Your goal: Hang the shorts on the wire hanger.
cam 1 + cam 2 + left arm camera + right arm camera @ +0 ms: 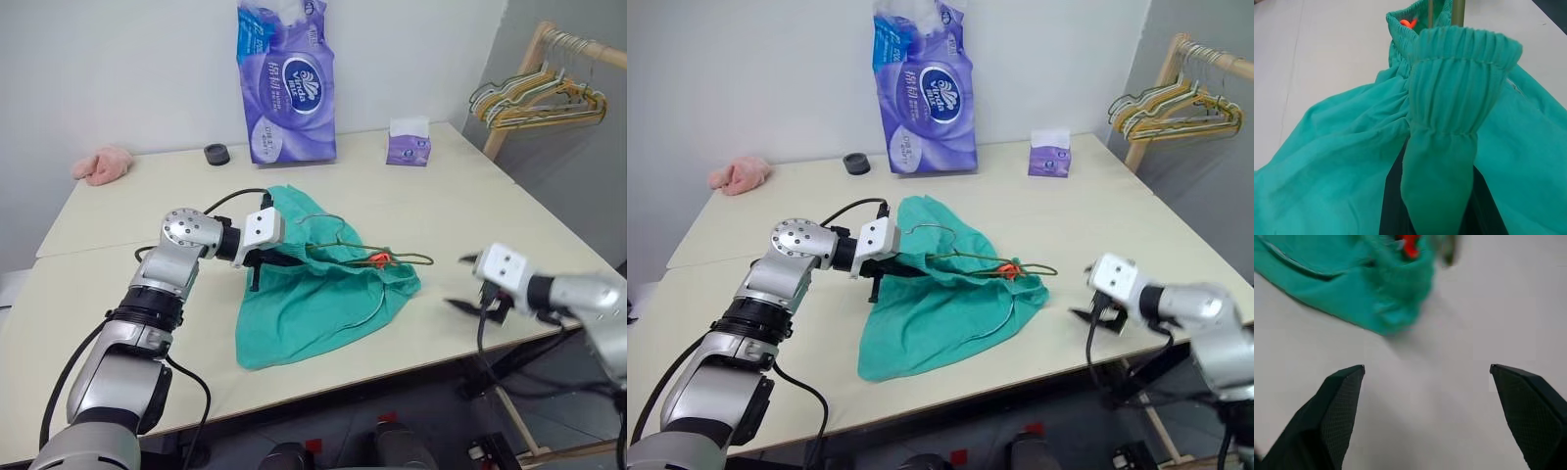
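The teal-green shorts (323, 294) lie crumpled in the middle of the table, with a small orange tag (377, 259) at the waistband. The thin olive wire hanger (407, 258) runs through the waistband, one end sticking out on the right. My left gripper (279, 257) is shut on the gathered waistband (1459, 63) at the shorts' left side, the cloth bunched between its fingers (1393, 205). My right gripper (457, 282) hangs open to the right of the shorts, apart from them, over bare table (1449, 323). Nothing is between its fingers (1337, 401).
A tall purple tissue pack (286, 83) stands at the back, with a small purple tissue box (409, 145) and a black round object (217, 154) near it. A pink fluffy cloth (103, 164) lies back left. A wooden rack with bunched hangers (534, 98) stands beyond the table's right edge.
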`<action>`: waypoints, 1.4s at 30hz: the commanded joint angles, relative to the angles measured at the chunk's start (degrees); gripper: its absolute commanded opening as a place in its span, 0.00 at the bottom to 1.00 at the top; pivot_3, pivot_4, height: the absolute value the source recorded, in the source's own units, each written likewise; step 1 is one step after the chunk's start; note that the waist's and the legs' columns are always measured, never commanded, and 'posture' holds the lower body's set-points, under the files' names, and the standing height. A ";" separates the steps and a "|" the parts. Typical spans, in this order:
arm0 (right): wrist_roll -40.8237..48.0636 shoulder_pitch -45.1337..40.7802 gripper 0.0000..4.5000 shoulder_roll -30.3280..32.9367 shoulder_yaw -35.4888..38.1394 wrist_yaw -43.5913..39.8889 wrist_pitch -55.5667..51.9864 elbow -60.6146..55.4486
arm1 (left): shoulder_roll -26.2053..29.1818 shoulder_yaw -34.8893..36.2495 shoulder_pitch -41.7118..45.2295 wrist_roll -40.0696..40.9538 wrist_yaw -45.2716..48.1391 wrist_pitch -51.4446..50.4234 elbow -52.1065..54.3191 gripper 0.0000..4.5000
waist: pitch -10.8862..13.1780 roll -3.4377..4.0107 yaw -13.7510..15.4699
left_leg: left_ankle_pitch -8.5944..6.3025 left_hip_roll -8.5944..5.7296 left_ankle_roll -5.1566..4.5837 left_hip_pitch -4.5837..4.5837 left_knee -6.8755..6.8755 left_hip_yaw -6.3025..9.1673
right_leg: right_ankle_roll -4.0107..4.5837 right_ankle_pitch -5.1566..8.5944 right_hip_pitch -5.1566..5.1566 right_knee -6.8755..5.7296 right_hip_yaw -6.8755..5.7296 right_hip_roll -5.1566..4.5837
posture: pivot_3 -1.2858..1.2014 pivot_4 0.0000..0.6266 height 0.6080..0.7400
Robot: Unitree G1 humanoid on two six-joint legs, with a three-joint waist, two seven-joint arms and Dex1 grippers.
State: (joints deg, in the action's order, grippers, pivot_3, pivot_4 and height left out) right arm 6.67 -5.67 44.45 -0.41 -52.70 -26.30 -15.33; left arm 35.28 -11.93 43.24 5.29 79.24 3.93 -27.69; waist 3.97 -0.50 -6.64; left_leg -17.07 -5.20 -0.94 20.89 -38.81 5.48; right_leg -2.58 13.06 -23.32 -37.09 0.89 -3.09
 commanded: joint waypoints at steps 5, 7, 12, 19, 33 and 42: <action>4.29 -3.48 0.97 -11.25 0.55 9.38 -6.94 -1.80 | 1.77 2.13 1.07 0.72 -0.92 -0.33 1.33 0.00 | -0.03 -0.01 0.05 | 0.00 -0.02 0.01 -0.03 -0.02 0.04 | -0.01 -0.01 0.01 0.00 -0.03 0.01 | 0.43 0.06 1.00; 5.25 -4.77 0.97 -12.90 0.38 10.03 -8.30 -0.68 | 1.85 2.25 1.28 0.73 -1.18 -0.47 1.43 0.00 | -0.03 -0.02 0.06 | 0.01 -0.04 0.02 -0.03 -0.02 0.05 | 0.00 -0.01 0.01 0.01 -0.03 0.00 | 0.43 0.06 1.00; 5.50 -8.96 0.97 -16.41 -1.02 11.84 -9.55 5.29 | 2.17 2.57 1.13 1.01 -1.69 -1.68 2.81 0.00 | -0.04 -0.02 0.10 | 0.01 -0.05 0.01 -0.03 -0.01 0.08 | 0.00 -0.01 0.01 -0.01 -0.06 0.00 | 0.44 0.05 1.00; 4.14 -10.80 0.54 -16.61 -2.43 13.41 -8.63 7.59 | 2.73 2.77 0.34 1.18 -1.90 -2.60 4.18 0.00 | -0.04 -0.01 0.07 | 0.02 -0.05 0.02 -0.02 -0.01 0.08 | 0.00 -0.01 -0.02 -0.02 -0.05 0.00 | 0.44 0.05 1.00; 4.58 -9.24 0.01 -15.12 -0.26 15.16 -8.00 5.42 | 7.13 -0.27 -1.17 -2.94 1.42 1.19 0.98 0.00 | -0.04 0.00 0.08 | 0.01 -0.06 0.01 -0.02 0.00 0.07 | 0.00 -0.01 -0.03 -0.02 -0.04 0.01 | 0.43 0.06 1.00; 5.69 -7.56 0.01 -13.27 1.06 15.37 -9.41 3.11 | 7.97 -1.45 -0.53 -6.92 0.36 4.84 -2.98 0.00 | -0.04 0.00 -0.09 | 0.00 -0.05 0.00 -0.02 0.01 0.07 | 0.00 -0.01 -0.03 -0.02 -0.04 0.01 | 0.43 0.06 1.00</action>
State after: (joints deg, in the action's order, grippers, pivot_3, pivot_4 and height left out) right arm 12.14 -13.05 30.02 -2.22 -38.26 -35.64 -10.62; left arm 41.44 -13.74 41.52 -0.42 80.28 7.72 -30.11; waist 3.93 -0.49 -6.73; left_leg -17.06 -5.25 -0.94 20.87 -38.80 5.56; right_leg -2.59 13.06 -23.34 -37.11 0.85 -3.08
